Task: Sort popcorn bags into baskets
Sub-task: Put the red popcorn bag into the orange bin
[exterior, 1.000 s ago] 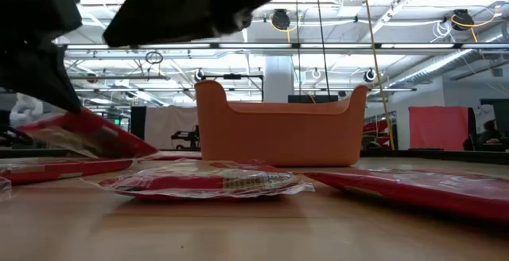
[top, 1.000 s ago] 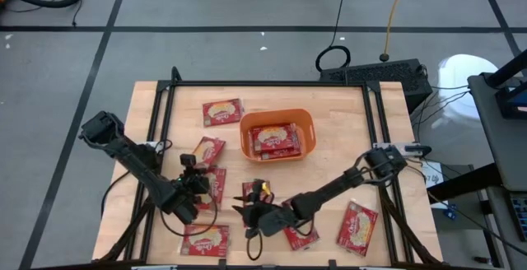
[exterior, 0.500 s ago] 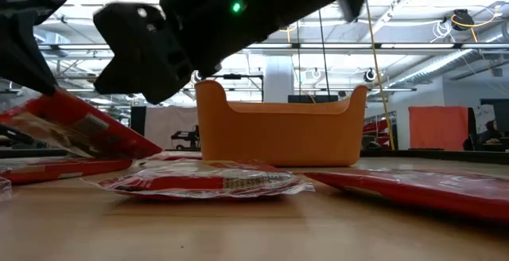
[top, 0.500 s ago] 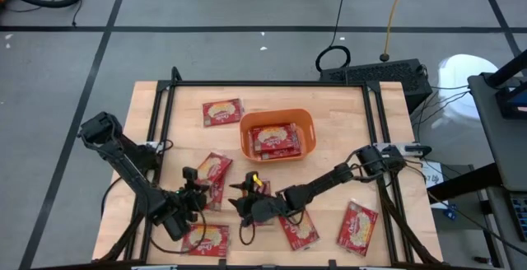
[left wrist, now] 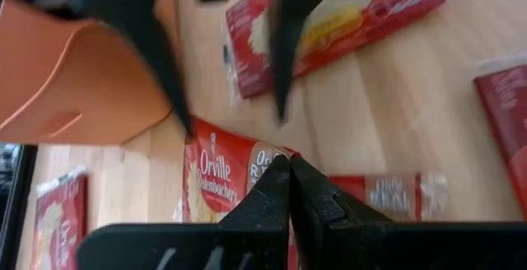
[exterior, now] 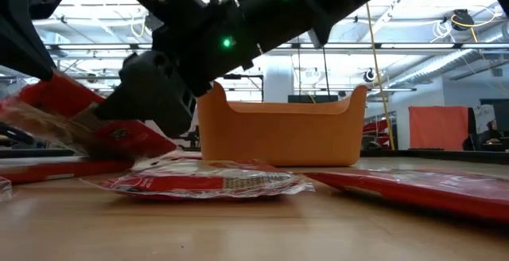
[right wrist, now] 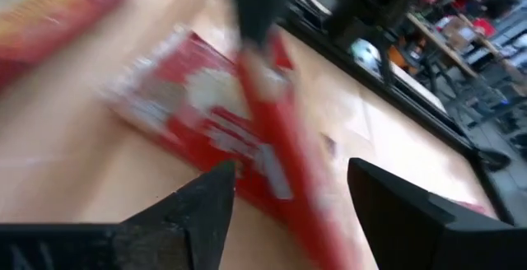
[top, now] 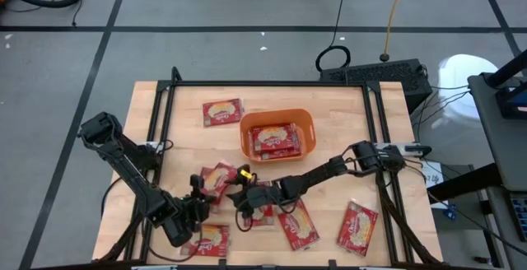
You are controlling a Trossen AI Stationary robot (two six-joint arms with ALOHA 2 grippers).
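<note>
My left gripper (top: 200,198) is shut on one red popcorn bag (top: 216,178), near the middle of the table's near half. My right gripper (top: 233,190) has come up to this bag from the table's right. It is open, and its fingers (right wrist: 202,212) stand on either side of the bag's edge (right wrist: 276,151); I cannot tell whether they touch it. The orange basket (top: 246,130) stands at the table's far middle with bags inside (top: 274,138). Other bags lie flat on the wood, at the far left (top: 222,112) and along the near side (top: 356,225). My left gripper pinches the popcorn bag's near end (left wrist: 262,169) between its two shut fingers, coming slantwise down from the table's near left. The bag is tilted: its held end (exterior: 36,98) is high and its other end (exterior: 159,142) is low, close over the table.
Loose bags lie near both grippers: one under the right arm (top: 298,227), one by the near edge (top: 207,239), and one in front of the low camera (exterior: 207,181). A black frame rail (top: 160,122) runs along the table's left and right sides.
My left gripper has drawn back toward the table's near edge and tipped up. The bag's held end has risen, so the bag now slopes more steeply. My right gripper has moved toward the table's left and sunk, closing in on the held bag.
</note>
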